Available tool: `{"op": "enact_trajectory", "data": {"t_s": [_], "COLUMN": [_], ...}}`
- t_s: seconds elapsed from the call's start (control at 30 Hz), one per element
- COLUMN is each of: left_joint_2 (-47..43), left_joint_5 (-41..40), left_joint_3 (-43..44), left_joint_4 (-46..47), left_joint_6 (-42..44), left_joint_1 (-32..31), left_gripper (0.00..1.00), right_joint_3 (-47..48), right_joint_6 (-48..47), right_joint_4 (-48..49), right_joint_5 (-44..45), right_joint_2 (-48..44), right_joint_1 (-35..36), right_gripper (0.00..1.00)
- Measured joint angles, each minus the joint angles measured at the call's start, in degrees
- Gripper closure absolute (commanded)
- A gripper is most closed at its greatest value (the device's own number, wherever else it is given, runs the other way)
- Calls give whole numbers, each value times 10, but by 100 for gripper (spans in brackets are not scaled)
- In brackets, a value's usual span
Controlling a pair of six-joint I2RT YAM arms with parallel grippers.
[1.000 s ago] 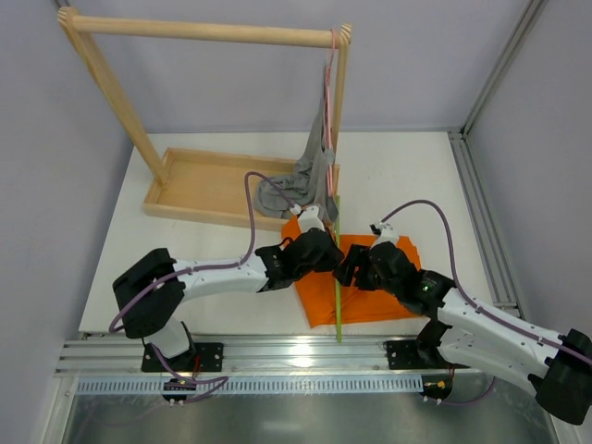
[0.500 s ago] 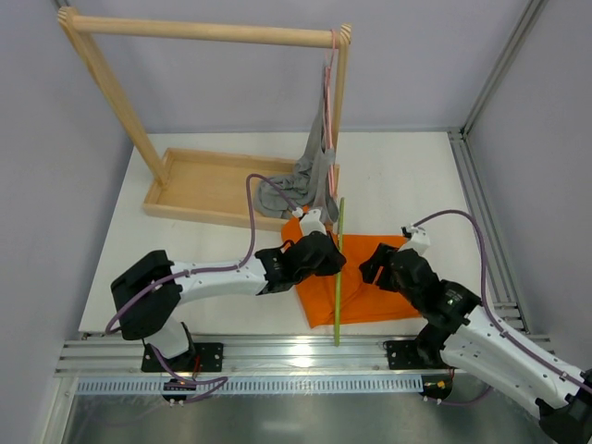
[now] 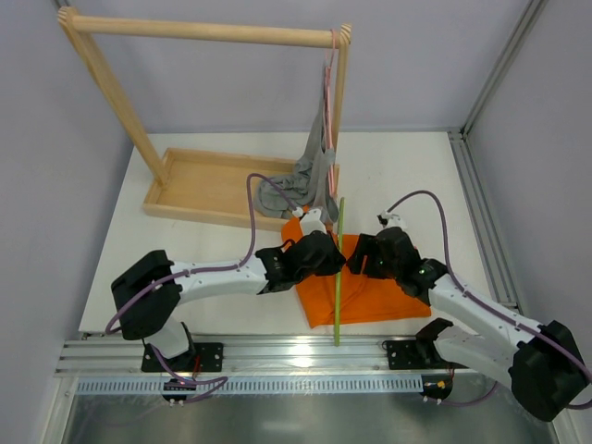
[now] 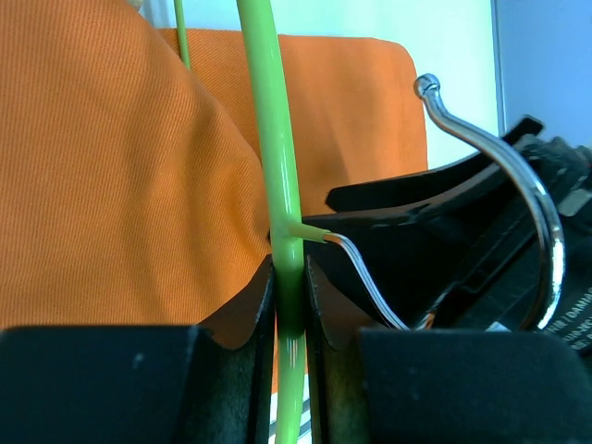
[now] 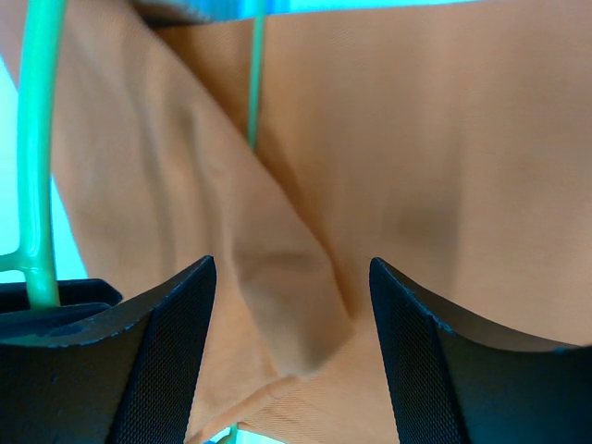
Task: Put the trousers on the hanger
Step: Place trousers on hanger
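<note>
The orange trousers (image 3: 384, 298) lie folded on the table in front of both arms. The lime-green hanger (image 3: 339, 305) stands above them, its long bar running from far to near. My left gripper (image 3: 337, 263) is shut on the hanger (image 4: 277, 157) just below where the metal hook (image 4: 541, 213) joins it. Just right of the hanger, my right gripper (image 3: 357, 261) hangs open low over the trousers (image 5: 388, 139). A raised fold of cloth lies between its fingers (image 5: 176, 324), and nothing is gripped. The hanger (image 5: 37, 157) passes along the left of the right wrist view.
A wooden rack (image 3: 203, 31) stands at the back with a wooden tray (image 3: 199, 190) at its foot. A grey garment (image 3: 310, 176) hangs from a pink hanger (image 3: 328, 79) on the rack's right end, just beyond the trousers. An aluminium rail (image 3: 277, 356) runs along the near edge.
My right arm pulled back to the right, then swung in again until its gripper is close to the hanger over the trousers. The left gripper has kept its hold on the hanger.
</note>
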Motion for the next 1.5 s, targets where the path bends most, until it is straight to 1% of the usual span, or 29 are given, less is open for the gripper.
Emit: {"op": "enact_trajectory", "data": {"t_s": [0.07, 0.17, 0.33, 0.53, 0.57, 0.6, 0.67, 0.7, 0.73, 0.77, 0.87, 0.93, 1.13, 1.3, 1.4, 1.5], "left_joint_2": [1, 2, 3, 3, 3, 3, 4, 5, 5, 6, 6, 6, 6, 6, 6, 6], "left_joint_5": [0, 0, 0, 0, -1, -2, -3, -3, -3, -3, -4, -5, -11, -11, -10, -10], "left_joint_3": [2, 4, 4, 4, 4, 4, 4, 4, 4, 5, 5, 5, 5, 5, 5, 5], "left_joint_4": [-2, -4, -3, -4, -4, -5, -4, -4, -4, -5, -5, -7, -21, -23, -24, -23], "left_joint_6": [-1, -2, -6, -13, -15, -16, -19, -20, -22, -24, -29, -31, -47, -61, -64, -70], "left_joint_1": [0, 0, 0, 0, 0, 0, 0, 0, 0, 0, 0, 0, 0, -6, -7, -7], "left_gripper": [100, 100, 100, 100, 100, 100, 100, 100, 100, 100, 100, 100, 100, 100, 100, 100], "right_joint_3": [-3, -3, -4, -7, -7, -7, -12, -16, -20, -24, -32, -32, -32, -14, -1, -1], "right_joint_6": [-7, -18, -33, -51, -53, -53, -54, -49, -45, -39, -17, 5, 119, 201, 235, 257], "right_joint_4": [27, 48, 83, 129, 134, 139, 150, 154, 157, 157, 142, 111, -42, -144, -194, -220], "right_joint_5": [-31, -51, -52, -57, -58, -58, -59, -59, -61, -65, -69, -64, 14, 59, 78, 82], "right_joint_2": [23, 42, 61, 113, 122, 128, 131, 127, 121, 111, 76, 52, -10, -45, -61, -82], "right_joint_1": [0, -2, -10, -14, -14, -14, -14, -14, -14, -13, -13, -13, -13, -12, -12, -11], "right_gripper": [30, 30, 30, 31, 35, 43, 62, 78, 86, 96, 96, 96, 96, 96, 96, 96]}}
